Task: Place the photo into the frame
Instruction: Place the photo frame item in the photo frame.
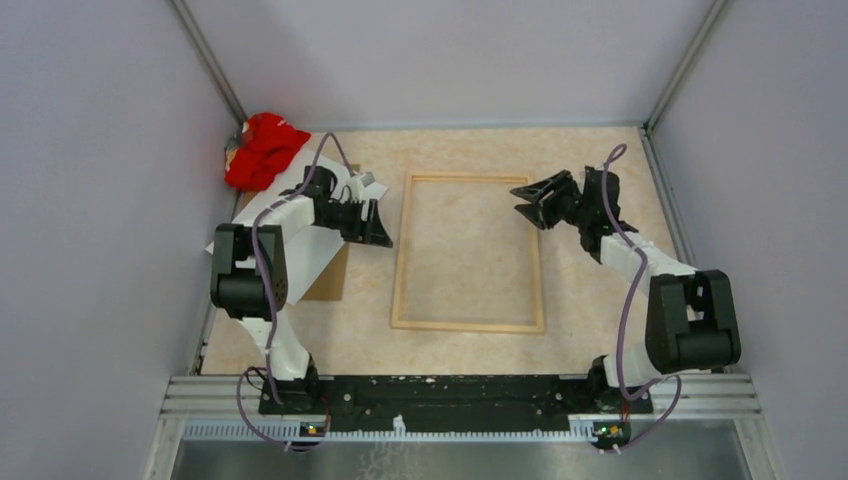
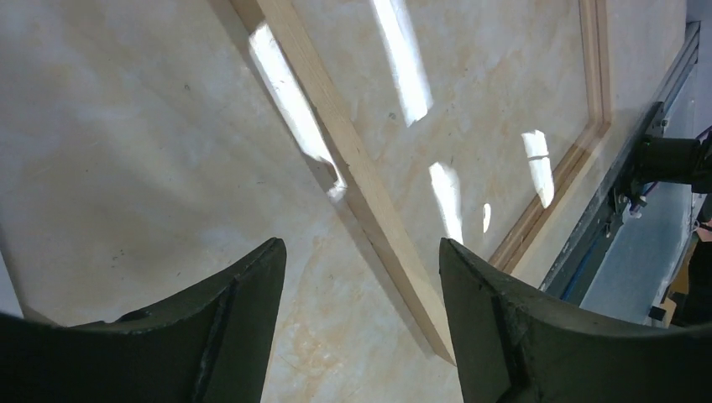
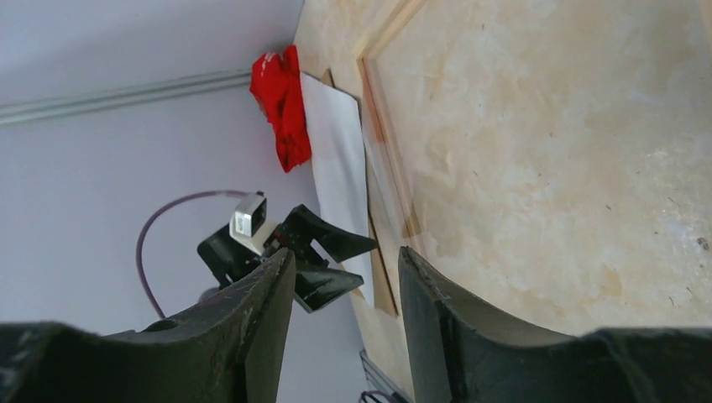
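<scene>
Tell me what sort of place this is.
Probably a lab robot cell: plain grey walls box in a marbled table, with the left arm and right arm bolted to a metal rail.

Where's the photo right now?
Seen from above, on the left side of the table: the photo lies whitish back up on a brown board, partly under the left arm, beside the red cloth, left of the frame.

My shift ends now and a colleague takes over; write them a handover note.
Left gripper: open, empty, by the left rail of the frame.
Right gripper: open, empty, by its far right corner.
The frame lies flat mid-table, nothing in it.
The photo lies pale side up at the left, on the brown board, near the red cloth.
Done: nothing visible.
To do: pick up the photo, lay it in the frame.
</scene>
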Robot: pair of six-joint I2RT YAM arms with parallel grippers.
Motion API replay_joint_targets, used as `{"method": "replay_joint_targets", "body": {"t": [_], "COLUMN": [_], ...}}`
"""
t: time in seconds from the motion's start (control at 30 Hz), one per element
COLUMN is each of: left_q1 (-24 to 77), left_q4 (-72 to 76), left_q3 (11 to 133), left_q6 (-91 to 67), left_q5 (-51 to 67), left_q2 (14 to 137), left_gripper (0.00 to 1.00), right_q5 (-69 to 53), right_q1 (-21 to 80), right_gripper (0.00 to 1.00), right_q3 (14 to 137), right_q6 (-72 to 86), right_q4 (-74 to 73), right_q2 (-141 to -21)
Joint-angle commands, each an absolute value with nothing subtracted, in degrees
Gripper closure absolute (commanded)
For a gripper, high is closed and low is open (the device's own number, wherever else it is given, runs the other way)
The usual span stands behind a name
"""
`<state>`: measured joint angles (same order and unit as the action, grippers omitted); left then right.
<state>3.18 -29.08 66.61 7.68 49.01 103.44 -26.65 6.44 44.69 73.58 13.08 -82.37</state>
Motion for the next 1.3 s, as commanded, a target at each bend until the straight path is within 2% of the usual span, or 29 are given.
{"method": "replay_joint_targets", "body": {"t": [0.0,0.2,0.33,0.43,0.77,1.07,1.27], "left_q1": [3.61,4.89,4.92,4.92,5.22,6.62,7.2], "left_q4": [-27.85,-28.9,-29.48,-29.61,-29.13,-28.25,-28.21], "left_q3": [67.56,67.78,68.49,68.74,69.18,69.26,68.97], "left_q6": [8.98,10.73,11.27,11.49,11.11,10.74,10.58], "left_q5": [48.85,46.56,46.26,46.19,45.33,43.53,42.83], "left_q2": [105.19,107.65,108.28,107.85,110.36,110.89,111.52], "left_gripper": [0.28,0.36,0.38,0.38,0.44,0.51,0.53], "right_q5": [-37.8,-39.11,-30.85,-22.97,-10.84,-12.34,-15.56], "right_q1": [6.68,6.68,6.68,6.77,9.17,10.61,11.1], "right_gripper": [0.5,0.49,0.32,0.26,0.27,0.31,0.32], "right_q3": [45.86,43.87,47.26,48.83,41.86,32.68,27.58], "right_q6": [65.79,60.23,48.48,41.33,36.3,37.79,38.61], "right_q4": [17.24,12.56,-4.38,-14.85,-26.31,-31.5,-29.45], "right_q2": [-85.14,-83.87,-80.22,-76.41,-67.26,-57.35,-56.4]}}
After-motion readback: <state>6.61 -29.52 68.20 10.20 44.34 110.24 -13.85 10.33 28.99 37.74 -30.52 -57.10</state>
